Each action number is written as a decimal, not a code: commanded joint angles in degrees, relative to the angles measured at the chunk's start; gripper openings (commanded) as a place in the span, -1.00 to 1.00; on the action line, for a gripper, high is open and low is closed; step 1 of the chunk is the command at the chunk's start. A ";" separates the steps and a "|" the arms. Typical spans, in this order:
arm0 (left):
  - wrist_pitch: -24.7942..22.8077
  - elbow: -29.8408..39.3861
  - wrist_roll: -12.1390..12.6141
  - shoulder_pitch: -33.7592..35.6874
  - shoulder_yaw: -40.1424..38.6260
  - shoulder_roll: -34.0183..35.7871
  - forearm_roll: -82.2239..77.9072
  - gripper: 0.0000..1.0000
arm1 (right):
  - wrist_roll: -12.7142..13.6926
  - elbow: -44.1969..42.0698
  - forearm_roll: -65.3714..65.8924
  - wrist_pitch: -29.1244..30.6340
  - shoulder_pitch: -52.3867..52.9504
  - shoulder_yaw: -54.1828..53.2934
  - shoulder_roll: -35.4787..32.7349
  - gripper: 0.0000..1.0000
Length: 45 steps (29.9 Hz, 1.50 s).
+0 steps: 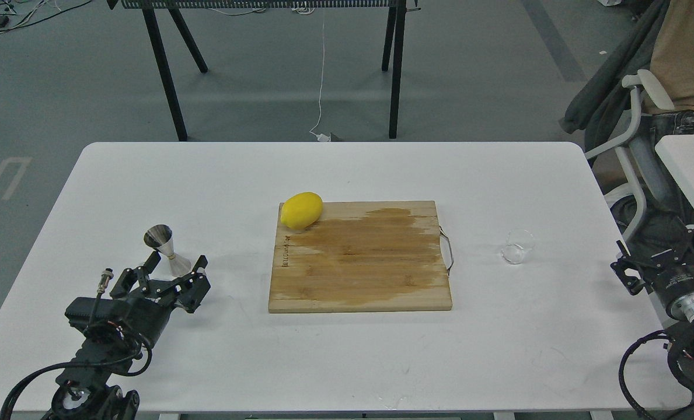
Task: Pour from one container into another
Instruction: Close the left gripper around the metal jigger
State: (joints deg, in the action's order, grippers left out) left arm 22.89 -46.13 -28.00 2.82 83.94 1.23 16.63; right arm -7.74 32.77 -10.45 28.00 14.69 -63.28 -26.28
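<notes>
A: Biggest first: the white table (206,186), then the wooden cutting board (359,256) in the middle with a lemon (301,210) on its far left corner.

B: And the task's things?

A: The glass cup (518,245) stands alone to the right of the board; the steel jigger (166,248) is upright, well to the left, just beyond the left gripper (177,271).

B: Grippers?

A: The left one's fingers are spread, holding nothing. The right gripper (630,268) is dark at the table edge; it is open and empty.

B: Risks?

A: I'd judge the narrow-waisted jigger could tip if those fingers nudge it, and the clear cup is easily misjudged.
</notes>
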 commanded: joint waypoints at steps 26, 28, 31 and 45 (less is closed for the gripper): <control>5.11 19.58 0.00 12.21 -6.77 -0.17 -6.60 0.68 | -0.17 -0.08 -0.01 0.00 -0.37 -0.08 0.00 1.00; 5.11 19.58 0.00 12.47 -7.74 -0.26 -7.39 0.67 | -0.17 -0.08 -0.01 0.00 -0.37 -0.08 0.00 1.00; 5.11 19.58 0.00 12.56 -8.01 -0.17 -7.84 0.59 | -0.17 -0.08 0.08 0.00 -0.45 -0.08 0.00 1.00; 5.11 19.58 0.00 12.91 -8.27 -0.26 -8.28 -0.39 | -0.17 -0.08 0.08 0.00 -0.45 -0.08 0.00 1.00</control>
State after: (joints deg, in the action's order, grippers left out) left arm 28.01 -26.54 -28.00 15.60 75.80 1.00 8.35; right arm -7.90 32.70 -10.41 28.00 14.23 -63.37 -26.28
